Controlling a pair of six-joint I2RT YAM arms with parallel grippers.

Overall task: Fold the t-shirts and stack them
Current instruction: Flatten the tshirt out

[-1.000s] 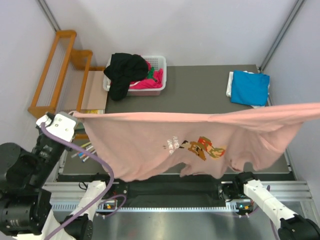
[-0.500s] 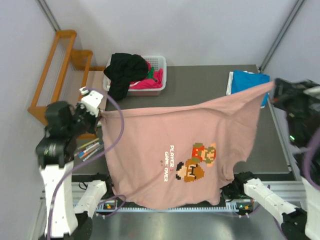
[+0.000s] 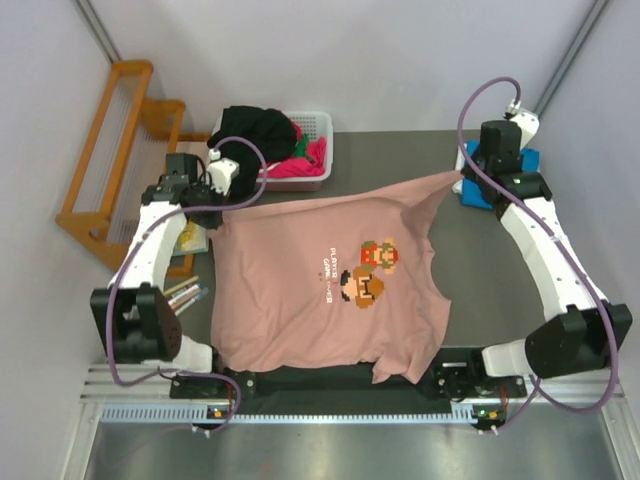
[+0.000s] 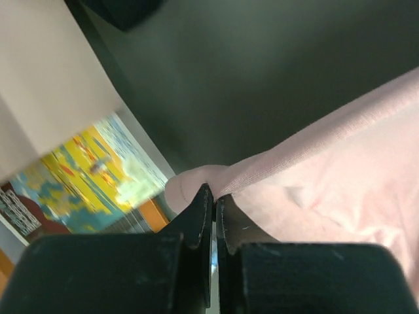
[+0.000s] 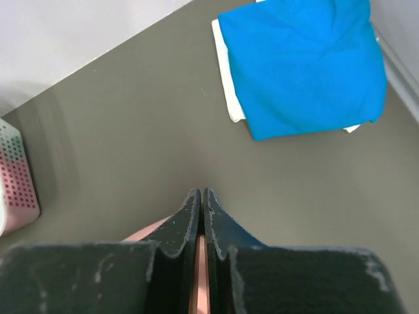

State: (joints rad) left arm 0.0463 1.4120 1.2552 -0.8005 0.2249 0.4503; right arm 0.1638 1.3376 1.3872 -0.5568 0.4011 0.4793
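Over the table (image 3: pixel 390 160), left gripper (image 3: pixel 222 197) and right gripper (image 3: pixel 462 178) are clamping tight on the pink t-shirt (image 3: pixel 300 300) by its far corners, and should be lowering evenly, cloth taut.

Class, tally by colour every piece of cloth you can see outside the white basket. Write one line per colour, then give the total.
Salmon-pink t-shirt: 1
Blue folded shirt: 1
White cloth under the blue one: 1
Total: 3
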